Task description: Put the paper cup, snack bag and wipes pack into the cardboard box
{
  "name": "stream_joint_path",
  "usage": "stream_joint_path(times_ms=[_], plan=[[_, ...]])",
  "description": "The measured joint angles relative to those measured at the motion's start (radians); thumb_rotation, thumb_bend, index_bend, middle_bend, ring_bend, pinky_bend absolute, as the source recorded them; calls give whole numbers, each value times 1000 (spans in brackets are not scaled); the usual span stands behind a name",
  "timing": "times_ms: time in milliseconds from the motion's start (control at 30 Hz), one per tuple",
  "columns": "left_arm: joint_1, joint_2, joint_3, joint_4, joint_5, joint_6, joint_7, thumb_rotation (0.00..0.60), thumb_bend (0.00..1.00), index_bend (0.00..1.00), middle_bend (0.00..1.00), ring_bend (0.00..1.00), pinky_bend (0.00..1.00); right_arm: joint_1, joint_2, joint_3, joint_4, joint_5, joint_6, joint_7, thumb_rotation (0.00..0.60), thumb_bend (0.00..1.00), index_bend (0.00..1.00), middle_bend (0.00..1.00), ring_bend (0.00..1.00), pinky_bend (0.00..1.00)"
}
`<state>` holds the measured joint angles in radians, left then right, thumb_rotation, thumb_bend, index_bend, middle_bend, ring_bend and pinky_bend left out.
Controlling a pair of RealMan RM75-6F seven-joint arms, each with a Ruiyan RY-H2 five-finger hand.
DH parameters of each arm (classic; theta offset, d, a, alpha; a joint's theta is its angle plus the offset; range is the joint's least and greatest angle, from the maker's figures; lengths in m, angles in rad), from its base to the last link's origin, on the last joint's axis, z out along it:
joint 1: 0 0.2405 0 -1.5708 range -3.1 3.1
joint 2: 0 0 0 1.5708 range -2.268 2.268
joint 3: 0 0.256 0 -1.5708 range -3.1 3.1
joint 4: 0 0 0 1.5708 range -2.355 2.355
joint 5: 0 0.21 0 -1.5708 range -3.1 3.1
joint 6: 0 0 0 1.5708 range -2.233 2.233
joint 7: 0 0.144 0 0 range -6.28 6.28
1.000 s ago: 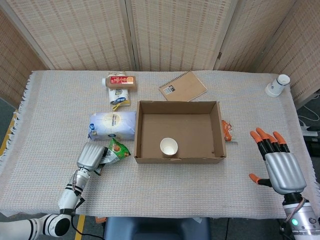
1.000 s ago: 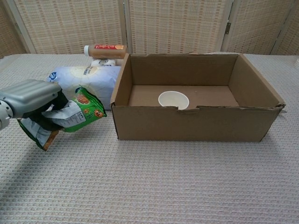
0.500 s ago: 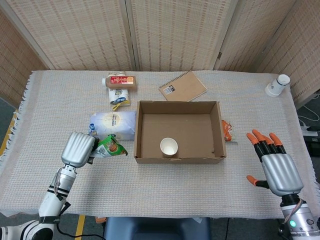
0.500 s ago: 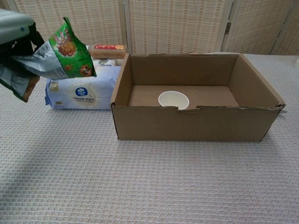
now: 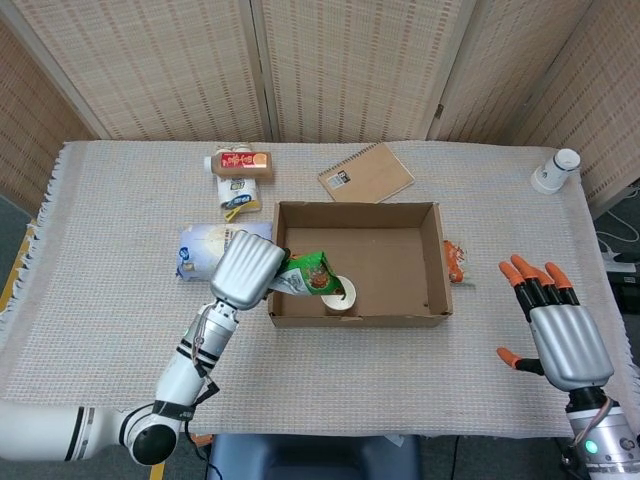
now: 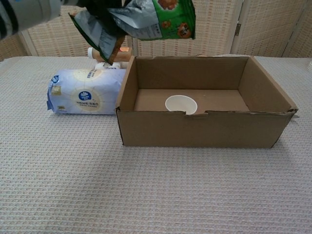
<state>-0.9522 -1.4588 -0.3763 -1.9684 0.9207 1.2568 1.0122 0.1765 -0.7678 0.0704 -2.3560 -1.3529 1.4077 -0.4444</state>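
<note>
The left hand (image 5: 246, 270) grips the snack bag (image 5: 308, 274) above the cardboard box's (image 5: 430, 262) left-centre edge, apparently over the paper cup (image 5: 344, 297); released here, it could catch the wall. The right hand (image 5: 562, 335), lower right, is spread, empty.

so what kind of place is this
Probably a lab or test room rather than a home: a cloth-covered table, woven folding screens behind it, and staged items around a cardboard box.
</note>
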Motion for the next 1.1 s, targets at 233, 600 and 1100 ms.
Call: stream_joint_path(times_ms=[233, 600, 1100], plan=[[-101, -145, -28, 160, -39, -19, 5, 600, 327, 309, 390, 305, 473, -7, 17, 1, 0, -7, 7, 25, 600, 76, 38, 0, 0, 0], [-153, -184, 17, 302, -195, -98, -10, 600, 175, 0, 0, 0, 74, -6, 33, 1, 0, -2, -7, 40, 600, 76, 38, 0, 0, 0], [-97, -11, 61, 270, -176, -64, -60, 600, 187, 0, 0, 0, 91, -5, 12, -3, 0, -3, -8, 11, 600, 77, 38, 0, 0, 0]])
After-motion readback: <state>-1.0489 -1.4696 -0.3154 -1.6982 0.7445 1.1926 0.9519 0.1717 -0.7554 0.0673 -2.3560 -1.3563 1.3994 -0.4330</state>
